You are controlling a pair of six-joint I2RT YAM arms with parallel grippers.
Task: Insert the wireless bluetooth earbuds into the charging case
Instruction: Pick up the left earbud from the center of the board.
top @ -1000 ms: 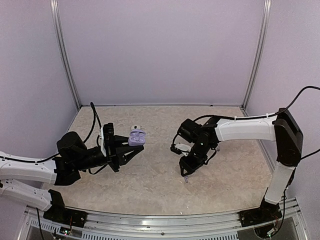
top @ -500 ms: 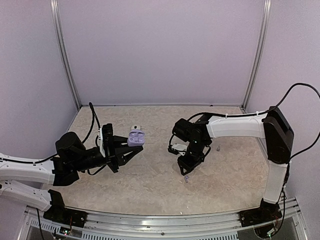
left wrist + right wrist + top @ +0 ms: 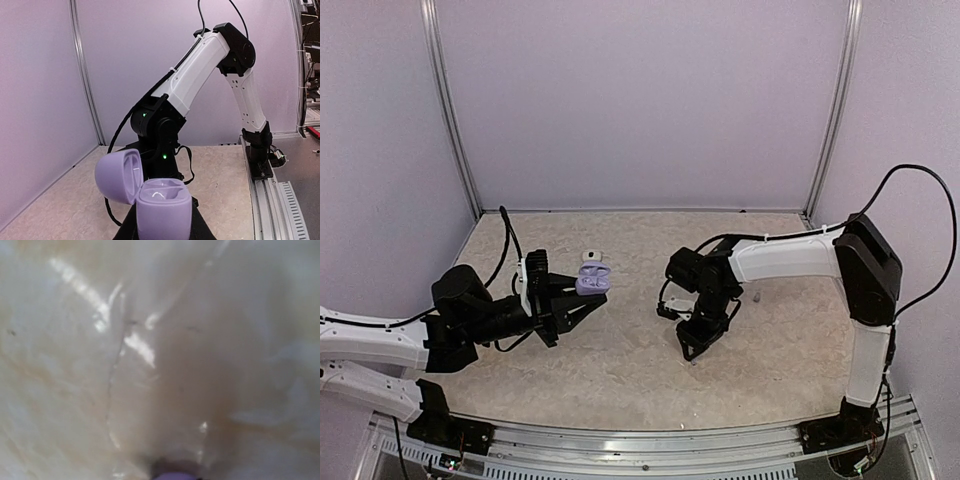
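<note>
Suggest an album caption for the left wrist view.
Open lilac charging case, lid flipped left, with the right arm behind it.

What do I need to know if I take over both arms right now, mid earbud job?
Left gripper: shut on the charging case, held off the table, lid open.
Right gripper: tips down at the table; I cannot tell whether it is open or shut.
Earbuds: a lilac piece at the bottom edge of the right wrist view is probably one earbud; I cannot place the other.
Done: case lifted and open. No earbud appears seated.
Left: grasp each earbud and seat both in the case.
</note>
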